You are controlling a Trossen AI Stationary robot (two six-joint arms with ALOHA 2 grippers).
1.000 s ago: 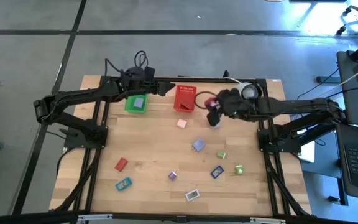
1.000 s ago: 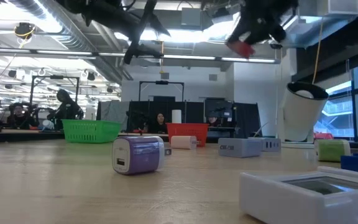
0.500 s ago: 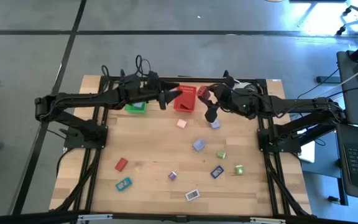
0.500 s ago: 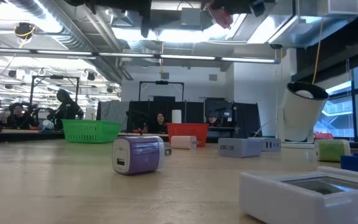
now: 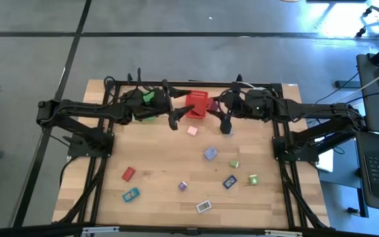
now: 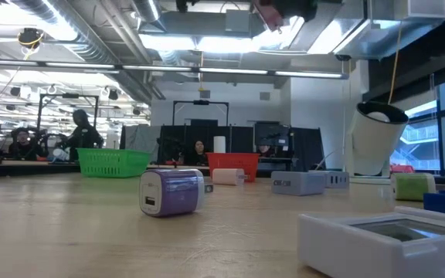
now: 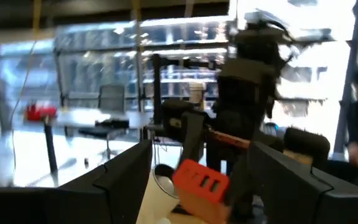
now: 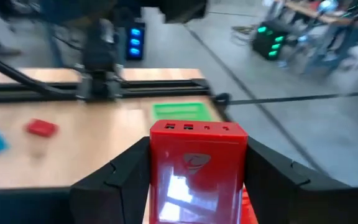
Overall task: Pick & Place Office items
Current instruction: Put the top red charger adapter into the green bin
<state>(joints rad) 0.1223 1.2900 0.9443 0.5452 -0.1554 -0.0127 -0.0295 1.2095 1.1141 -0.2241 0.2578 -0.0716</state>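
Note:
A red block (image 8: 197, 168) with small ports on its end face sits between the fingers of my right gripper (image 5: 218, 109). It hangs high above the table beside the red mesh basket (image 5: 196, 104), and shows at the top of the low view (image 6: 273, 14). My left gripper (image 5: 176, 110) stands open and empty, level, just left of that basket, facing the right gripper. The green mesh basket (image 5: 147, 105) lies partly under the left arm. Several small office items rest on the table, among them a lavender block (image 5: 210, 153) and a pink one (image 5: 192, 130). My right gripper pinches the red block by its two long side faces (image 8: 157, 171) between its two fingers (image 8: 120, 180). The fingers come from the table's right, nearly level and tipped slightly down, lying along the block. The block is lifted clear, its port end pointing away from the wrist.
A white cup-like thing (image 6: 377, 139) stands at the far right. Loose pieces are spread over the near half: red (image 5: 128, 174), teal (image 5: 131, 194), white (image 5: 204, 206), blue (image 5: 229, 182), green (image 5: 252, 178). Bare wood lies at the near left.
My left gripper has risen and shifted slightly toward the table's right, just left of the red basket, rolling as it went and staying open. My right gripper has risen with the red block, rolled, and drifted a little toward the red basket.

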